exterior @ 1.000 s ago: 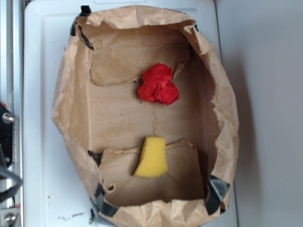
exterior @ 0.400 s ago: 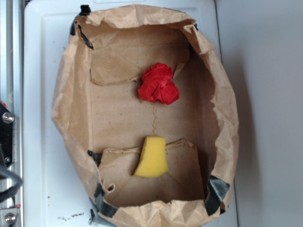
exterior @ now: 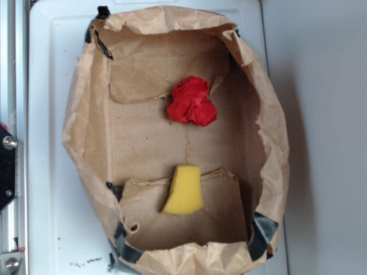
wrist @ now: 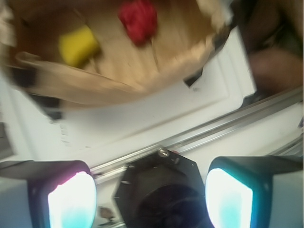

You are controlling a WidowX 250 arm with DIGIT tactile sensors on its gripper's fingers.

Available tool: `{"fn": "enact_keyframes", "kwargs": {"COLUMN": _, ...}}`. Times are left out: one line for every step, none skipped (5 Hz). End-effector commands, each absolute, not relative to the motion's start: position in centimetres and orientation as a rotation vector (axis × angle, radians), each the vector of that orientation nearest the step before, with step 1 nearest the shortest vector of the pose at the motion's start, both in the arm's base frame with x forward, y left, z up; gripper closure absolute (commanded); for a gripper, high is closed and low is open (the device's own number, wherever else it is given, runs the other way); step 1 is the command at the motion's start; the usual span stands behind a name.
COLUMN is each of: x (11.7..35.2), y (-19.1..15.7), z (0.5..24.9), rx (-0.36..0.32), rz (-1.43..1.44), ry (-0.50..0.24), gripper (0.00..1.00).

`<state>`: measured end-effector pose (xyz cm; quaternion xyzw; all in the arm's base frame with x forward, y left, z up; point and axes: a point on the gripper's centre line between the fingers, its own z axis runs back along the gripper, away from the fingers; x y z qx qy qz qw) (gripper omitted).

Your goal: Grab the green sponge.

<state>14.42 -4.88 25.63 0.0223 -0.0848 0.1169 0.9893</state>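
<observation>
The green sponge (exterior: 183, 192), a yellow foam wedge with one curved end, lies on the floor of an open brown paper bag (exterior: 86, 126), toward its near end. In the blurred wrist view the sponge (wrist: 78, 45) shows at the upper left, inside the bag (wrist: 95, 85). My gripper (wrist: 149, 199) is open, its two pale pads far apart with nothing between them. It hangs outside the bag, over a black hexagonal mount (wrist: 161, 190), well away from the sponge. The exterior view does not show the gripper.
A crumpled red paper ball (exterior: 192, 102) lies in the bag, beyond the sponge. The bag rests on a white tray (exterior: 49, 172). A metal rail (exterior: 11, 69) with a black bracket runs down the left edge. The bag's walls stand up around both objects.
A dark cable or arm part at the exterior view's lower left edge has gone out of sight. Sponge, red ball and bag have not moved.
</observation>
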Motion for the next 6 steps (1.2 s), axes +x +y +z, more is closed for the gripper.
{"fn": "enact_keyframes", "kwargs": {"x": 18.5, "y": 0.0, "z": 19.6, "rx": 0.053, "rz": 0.134, "ry": -0.265, "gripper": 0.00}}
{"fn": "enact_keyframes", "kwargs": {"x": 18.5, "y": 0.0, "z": 19.6, "rx": 0.053, "rz": 0.134, "ry": -0.265, "gripper": 0.00}}
{"fn": "enact_keyframes", "kwargs": {"x": 18.5, "y": 0.0, "z": 19.6, "rx": 0.053, "rz": 0.134, "ry": -0.265, "gripper": 0.00}}
{"fn": "enact_keyframes", "kwargs": {"x": 18.5, "y": 0.0, "z": 19.6, "rx": 0.053, "rz": 0.134, "ry": -0.265, "gripper": 0.00}}
{"fn": "enact_keyframes", "kwargs": {"x": 18.5, "y": 0.0, "z": 19.6, "rx": 0.053, "rz": 0.134, "ry": -0.265, "gripper": 0.00}}
{"fn": "enact_keyframes", "kwargs": {"x": 20.1, "y": -0.8, "z": 18.2, "rx": 0.101, "rz": 0.195, "ry": -0.266, "gripper": 0.00}}
